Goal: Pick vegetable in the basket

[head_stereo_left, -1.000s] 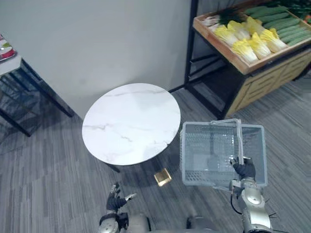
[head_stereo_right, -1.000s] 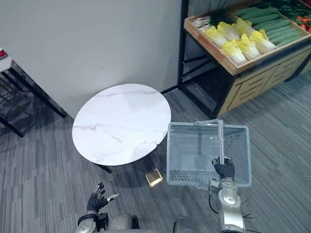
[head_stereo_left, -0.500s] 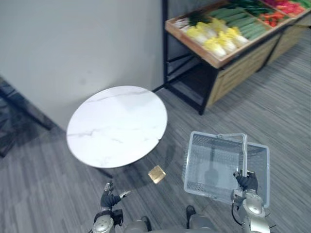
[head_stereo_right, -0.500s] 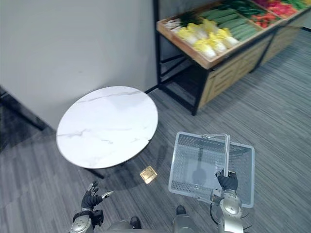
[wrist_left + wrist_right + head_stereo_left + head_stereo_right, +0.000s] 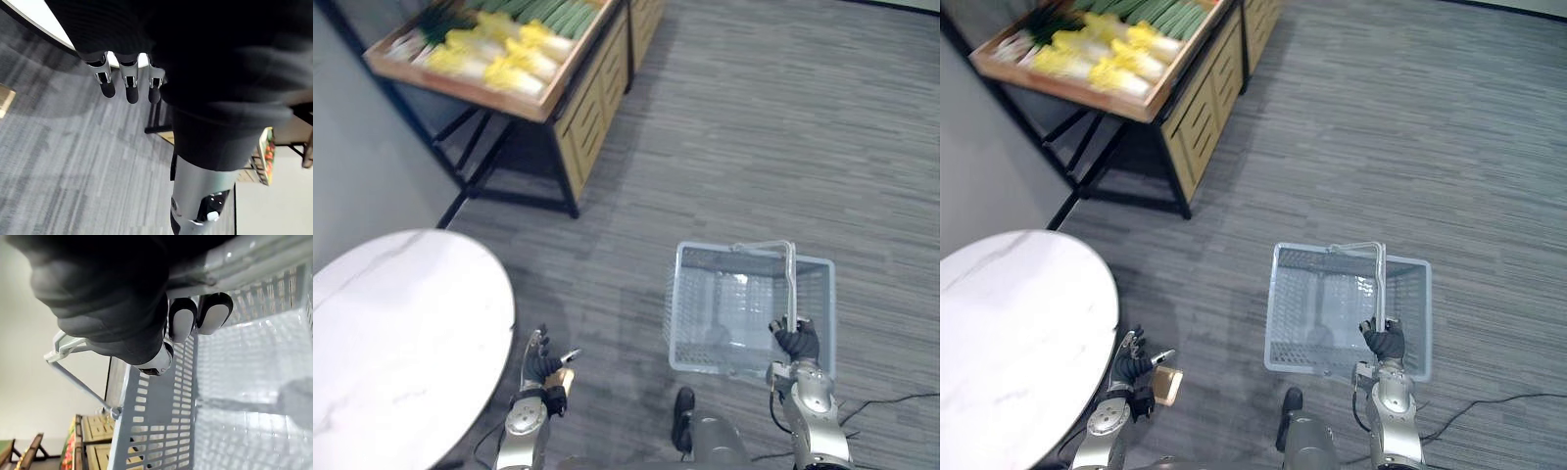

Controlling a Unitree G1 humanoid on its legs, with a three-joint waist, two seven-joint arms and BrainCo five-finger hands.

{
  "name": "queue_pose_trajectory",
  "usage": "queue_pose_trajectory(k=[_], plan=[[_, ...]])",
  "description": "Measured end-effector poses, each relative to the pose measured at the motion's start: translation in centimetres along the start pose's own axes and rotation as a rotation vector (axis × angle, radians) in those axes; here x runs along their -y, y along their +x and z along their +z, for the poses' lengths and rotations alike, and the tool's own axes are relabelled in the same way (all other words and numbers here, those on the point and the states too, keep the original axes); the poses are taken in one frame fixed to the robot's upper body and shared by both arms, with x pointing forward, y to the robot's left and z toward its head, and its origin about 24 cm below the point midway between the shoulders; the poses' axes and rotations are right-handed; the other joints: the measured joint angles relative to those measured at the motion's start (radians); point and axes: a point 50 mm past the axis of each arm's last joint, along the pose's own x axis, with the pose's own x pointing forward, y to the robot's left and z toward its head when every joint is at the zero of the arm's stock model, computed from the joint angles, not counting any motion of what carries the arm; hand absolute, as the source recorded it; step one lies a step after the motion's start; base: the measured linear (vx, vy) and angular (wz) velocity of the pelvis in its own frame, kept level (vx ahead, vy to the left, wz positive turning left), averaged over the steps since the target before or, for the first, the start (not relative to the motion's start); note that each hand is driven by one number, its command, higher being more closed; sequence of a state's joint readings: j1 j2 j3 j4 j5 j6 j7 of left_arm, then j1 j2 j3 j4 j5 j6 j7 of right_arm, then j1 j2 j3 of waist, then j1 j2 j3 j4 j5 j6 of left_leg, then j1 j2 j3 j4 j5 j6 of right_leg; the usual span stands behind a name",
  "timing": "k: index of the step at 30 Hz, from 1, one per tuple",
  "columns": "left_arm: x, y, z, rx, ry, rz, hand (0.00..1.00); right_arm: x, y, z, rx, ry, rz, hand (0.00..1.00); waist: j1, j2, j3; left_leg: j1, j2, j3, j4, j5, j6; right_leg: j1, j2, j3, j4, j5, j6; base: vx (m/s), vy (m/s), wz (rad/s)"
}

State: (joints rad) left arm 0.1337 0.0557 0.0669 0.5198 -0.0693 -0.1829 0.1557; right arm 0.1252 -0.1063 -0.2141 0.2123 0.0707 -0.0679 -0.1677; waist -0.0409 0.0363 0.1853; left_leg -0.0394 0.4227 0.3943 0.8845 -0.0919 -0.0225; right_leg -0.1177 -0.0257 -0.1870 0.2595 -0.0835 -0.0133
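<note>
While the round white marble desk takes the lower left corner of the head camera's view, a wooden produce stand rises beyond it beside a grey wall, on a black frame. Its tilted top tray carries the vegetables: pale yellow cabbages laid in rows, with long green vegetables packed just behind them. Near the desk's edge, low over the grey carpet floor, the left robot hand hangs with its fingers straight and loosely spread, holding nothing, its thumb pointing out to the side. A small tan block lies on the carpet just beside that hand. To the right, well apart from the stand and its vegetables, a pale blue-grey plastic basket with slotted walls hangs above the floor. Its thin handle stands upright over the basket's right half. The right robot hand is clenched round the near end of that handle, and its own wrist camera shows the dark-tipped fingers curled under the bar, with the basket's perforated wall and pale bottom directly below.
</note>
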Motion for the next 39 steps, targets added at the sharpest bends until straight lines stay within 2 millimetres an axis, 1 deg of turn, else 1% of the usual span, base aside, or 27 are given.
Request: queue_pose_trajectory(k=[1,2,4,5,7,8,9,10,13,14,15,16,17,18,20,22,25,26,27,28,29,31,32,33,35,37,39], plan=[[0.0,-0.1,-0.2,-0.009,-0.006,0.003,0.0,0.1,0.2,0.2,0.006,0.009,-0.011,1.0,0.005,0.007,-0.002,-0.08,-0.063,-0.085,0.041,-0.078,-0.033,0.025,-0.006,0.026,-0.002,-0.022,0.0,0.32,0.055,-0.63],[-0.2,-0.4,-0.6,-0.02,-0.007,0.011,0.0,0.2,0.3,0.4,0.01,0.013,-0.009,1.0,0.016,-0.012,0.009,-0.135,-0.129,-0.125,0.018,-0.131,-0.021,0.054,-0.014,0.059,-0.003,-0.043,0.005,0.32,0.059,-0.63],[-0.5,-0.8,-1.1,-0.038,-0.004,0.027,0.0,0.0,0.2,0.3,0.009,0.025,-0.002,1.0,0.041,-0.011,0.013,-0.215,-0.211,-0.156,-0.102,-0.152,-0.013,0.105,-0.028,0.098,-0.02,-0.067,0.028,0.31,0.091,-0.61],[-0.5,-1.0,-1.3,-0.042,-0.002,0.031,0.0,-0.1,0.2,0.3,0.008,0.026,0.0,1.0,0.047,-0.011,0.013,-0.236,-0.237,-0.164,-0.168,-0.15,-0.016,0.119,-0.033,0.109,-0.029,-0.075,0.033,0.35,0.156,-0.6],[-0.5,-1.4,-0.9,-0.017,-0.005,0.031,0.0,0.0,0.5,0.7,0.02,0.015,0.002,1.0,0.07,0.011,0.009,-0.287,-0.312,-0.229,-0.529,-0.076,-0.089,0.155,-0.036,0.156,-0.054,-0.111,0.08,0.43,0.285,-0.64],[-0.5,-1.4,-0.8,-0.01,-0.006,0.035,0.0,-0.1,0.6,0.7,0.022,0.007,0.005,1.0,0.079,0.019,0.008,-0.292,-0.316,-0.242,-0.567,-0.018,-0.083,0.162,-0.031,0.177,-0.055,-0.121,0.089,0.52,0.345,-0.96],[-0.8,-1.5,-0.5,0.005,-0.004,0.051,0.0,-0.3,0.6,0.5,0.01,0.0,0.01,1.0,0.11,0.012,-0.006,-0.278,-0.338,-0.241,-0.55,0.042,-0.045,0.183,-0.042,0.222,-0.078,-0.133,0.1,0.53,0.301,-0.81],[-1.1,-1.4,0.2,0.035,-0.007,0.063,0.0,-0.7,0.6,0.3,0.004,-0.003,0.025,1.0,0.106,-0.027,-0.026,-0.294,-0.374,-0.226,-0.521,0.006,0.008,0.194,-0.086,0.232,-0.099,-0.145,0.116,0.56,0.289,-0.57],[-0.4,-0.8,1.6,0.085,-0.037,0.052,0.0,-0.6,0.9,-0.4,-0.03,-0.004,0.019,1.0,0.105,-0.053,-0.035,-0.255,-0.433,-0.197,-0.493,-0.08,0.09,0.117,-0.14,0.262,0.142,-0.162,0.168,0.5,0.253,-0.07],[-0.3,-0.9,1.9,0.096,-0.041,0.047,0.0,-1.0,0.7,-0.9,-0.057,0.0,0.031,1.0,0.102,-0.054,-0.034,-0.19,-0.452,-0.185,-0.497,-0.105,0.113,0.061,-0.153,0.289,0.36,-0.127,0.28,0.52,0.246,0.0],[-0.2,-0.9,1.9,0.1,-0.037,0.041,0.0,-1.2,0.6,-1.2,-0.072,0.003,0.038,1.0,0.099,-0.056,-0.033,-0.154,-0.461,-0.186,-0.502,-0.116,0.118,0.034,-0.153,0.301,0.467,-0.105,0.292,0.64,0.242,0.02],[-0.2,-1.0,2.5,0.126,-0.034,0.038,0.0,-2.1,0.3,-1.9,-0.106,0.001,0.073,1.0,0.088,-0.057,-0.032,-0.051,-0.474,-0.19,-0.531,-0.145,0.135,-0.038,-0.154,0.288,0.704,-0.097,0.27,0.54,0.147,0.0],[-0.3,-1.1,2.7,0.137,-0.035,0.041,0.0,-2.6,0.1,-2.0,-0.11,0.002,0.089,1.0,0.085,-0.055,-0.032,-0.01,-0.476,-0.191,-0.553,-0.151,0.137,-0.065,-0.153,0.264,0.767,-0.111,0.235,0.53,0.099,-0.12],[-0.4,-1.2,3.2,0.16,-0.039,0.052,0.0,-3.5,0.0,-1.9,-0.107,0.005,0.119,1.0,0.083,-0.05,-0.031,0.061,-0.475,-0.199,-0.599,-0.162,0.144,-0.12,-0.148,0.205,0.811,-0.144,0.152,0.49,0.055,-0.17],[-0.4,-0.9,4.0,0.191,-0.04,0.054,0.0,-4.0,0.1,-1.5,-0.089,0.007,0.146,1.0,0.079,-0.049,-0.03,0.16,-0.474,-0.213,-0.672,-0.168,0.149,-0.213,-0.144,0.103,0.727,-0.183,0.085,0.51,0.014,-0.01],[-0.1,-0.6,4.5,0.205,-0.045,0.048,0.0,-3.8,0.3,-0.5,-0.049,0.012,0.141,1.0,0.055,-0.034,-0.022,0.218,-0.451,-0.261,-0.696,-0.199,0.138,-0.282,-0.104,0.076,0.507,-0.178,0.073,0.53,-0.045,0.47],[-0.2,-0.5,4.5,0.205,-0.039,0.051,0.0,-3.5,0.1,-0.5,-0.046,0.013,0.133,1.0,0.037,-0.053,-0.029,0.27,-0.444,-0.318,-0.692,-0.225,0.098,-0.286,-0.07,0.139,0.082,-0.019,0.109,0.53,-0.104,0.74],[-0.3,-0.6,4.1,0.188,-0.029,0.062,0.0,-3.3,0.0,-0.7,-0.051,0.006,0.124,1.0,0.032,-0.067,-0.038,0.295,-0.443,-0.354,-0.676,-0.257,0.05,-0.286,-0.067,0.181,-0.013,0.062,0.102,0.6,-0.23,0.85],[-0.4,-0.6,3.6,0.171,-0.026,0.075,0.0,-3.0,-0.2,-1.0,-0.059,-0.008,0.119,1.0,0.026,-0.072,-0.043,0.319,-0.439,-0.39,-0.648,-0.282,0.036,-0.281,-0.068,0.2,0.02,0.154,0.099,0.74,-0.311,1.06],[0.1,-0.7,3.0,0.144,-0.043,0.074,0.0,-2.5,-0.4,-1.5,-0.074,-0.02,0.109,1.0,0.027,-0.051,-0.048,0.331,-0.411,-0.428,-0.597,-0.287,0.027,-0.273,-0.065,0.182,0.103,0.172,0.094,0.76,-0.329,0.98],[0.6,-1.0,2.8,0.135,-0.078,0.08,0.0,-2.4,-0.5,-1.6,-0.076,-0.033,0.112,1.0,0.035,-0.008,-0.062,0.287,-0.363,-0.453,-0.481,-0.277,0.012,-0.262,-0.04,0.133,0.149,0.113,0.062,0.62,-0.262,0.76],[1.0,-1.1,2.9,0.136,-0.116,0.092,0.0,-2.6,-0.4,-1.5,-0.077,-0.033,0.121,1.0,0.036,0.025,-0.06,0.191,-0.314,-0.46,-0.259,-0.208,-0.044,-0.22,-0.014,0.077,0.173,0.059,0.008,0.48,-0.201,0.57],[1.1,-1.2,2.8,0.127,-0.138,0.105,0.0,-2.7,-0.6,-1.7,-0.084,-0.036,0.13,1.0,0.041,0.038,-0.059,0.102,-0.267,-0.434,-0.057,-0.046,-0.067,-0.155,0.009,0.05,0.149,0.03,-0.021,0.61,-0.243,0.41],[1.0,-1.3,2.6,0.119,-0.143,0.112,0.0,-2.8,-0.8,-1.9,-0.092,-0.033,0.133,1.0,0.059,0.04,-0.057,0.048,-0.209,-0.385,0.072,-0.006,-0.073,-0.086,0.028,0.043,0.106,0.019,-0.031,0.6,-0.22,0.32],[1.1,-1.3,2.5,0.119,-0.14,0.105,0.0,-2.6,-1.0,-1.8,-0.09,-0.01,0.104,1.0,0.064,0.032,-0.05,-0.058,-0.162,-0.311,0.2,-0.073,-0.04,0.049,0.039,0.025,0.003,0.011,-0.042,0.57,-0.17,0.26],[1.1,-1.3,2.6,0.123,-0.14,0.1,0.0,-1.8,-1.0,-1.1,-0.053,0.023,0.064,1.0,0.081,0.011,-0.043,-0.186,-0.177,-0.192,0.096,-0.161,-0.007,0.15,0.01,0.017,-0.081,-0.017,-0.037,0.47,-0.089,0.2],[1.1,-1.3,2.7,0.125,-0.14,0.099,0.0,-0.6,-0.5,-0.6,-0.026,0.04,0.021,1.0,0.085,0.017,-0.044,-0.252,-0.222,-0.144,-0.119,-0.173,-0.001,0.187,-0.021,0.013,-0.089,-0.056,-0.007,0.35,0.06,0.18]])
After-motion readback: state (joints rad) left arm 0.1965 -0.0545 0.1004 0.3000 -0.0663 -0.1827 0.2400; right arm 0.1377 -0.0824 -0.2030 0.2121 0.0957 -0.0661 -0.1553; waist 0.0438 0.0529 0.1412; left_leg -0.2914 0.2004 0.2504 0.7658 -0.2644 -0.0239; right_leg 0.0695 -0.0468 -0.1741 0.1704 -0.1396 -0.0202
